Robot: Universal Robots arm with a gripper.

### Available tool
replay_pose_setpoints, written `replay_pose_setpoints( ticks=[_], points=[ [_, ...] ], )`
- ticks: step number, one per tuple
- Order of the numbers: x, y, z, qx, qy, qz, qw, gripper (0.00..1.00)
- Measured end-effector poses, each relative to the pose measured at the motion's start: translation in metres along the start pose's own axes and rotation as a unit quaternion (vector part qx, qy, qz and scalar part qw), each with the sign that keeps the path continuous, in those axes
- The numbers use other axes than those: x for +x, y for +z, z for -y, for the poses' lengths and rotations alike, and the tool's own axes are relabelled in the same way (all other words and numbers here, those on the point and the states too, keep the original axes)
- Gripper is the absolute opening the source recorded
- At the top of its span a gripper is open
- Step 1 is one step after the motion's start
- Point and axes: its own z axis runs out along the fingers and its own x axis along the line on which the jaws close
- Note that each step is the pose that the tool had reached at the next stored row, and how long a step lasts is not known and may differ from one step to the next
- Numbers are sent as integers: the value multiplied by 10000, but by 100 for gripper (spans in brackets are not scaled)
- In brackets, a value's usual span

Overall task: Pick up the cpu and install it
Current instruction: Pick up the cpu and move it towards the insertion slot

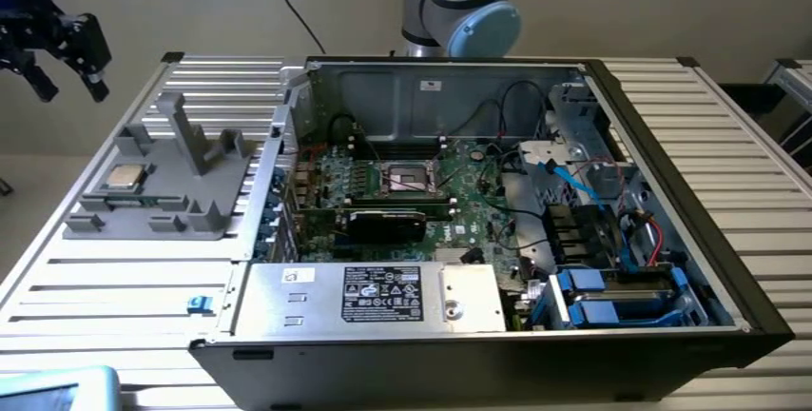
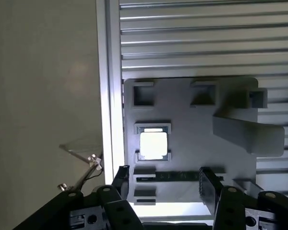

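Observation:
The cpu is a small silver square chip lying in a recess of the grey holder block on the table at the exterior view's left. In the wrist view the cpu shows bright, seated in the grey holder. My gripper hangs high above the table's far left corner, up and away from the holder. Its two black fingers stand apart with nothing between them; in the wrist view the gripper is open above the holder's edge. The socket sits on the motherboard inside the computer case.
An open black computer case fills the table's middle and the exterior view's right, with a silver power supply box, cables and blue drive bays. The slatted aluminium table drops off past its left edge. The arm's base stands behind the case.

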Motion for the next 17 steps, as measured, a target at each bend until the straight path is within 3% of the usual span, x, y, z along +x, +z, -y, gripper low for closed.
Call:
replay_pose_setpoints(
  ticks=[7,8,10,11,17],
  points=[
    [1,123,4,4,-88,-1,10000,70],
    [1,143,4,3,-120,-1,9999,78],
    [2,179,5,2,-203,-2,9998,78],
    [3,197,5,2,-253,-2,9997,84],
    [4,299,23,-1,-525,-20,9986,84]
  ],
)
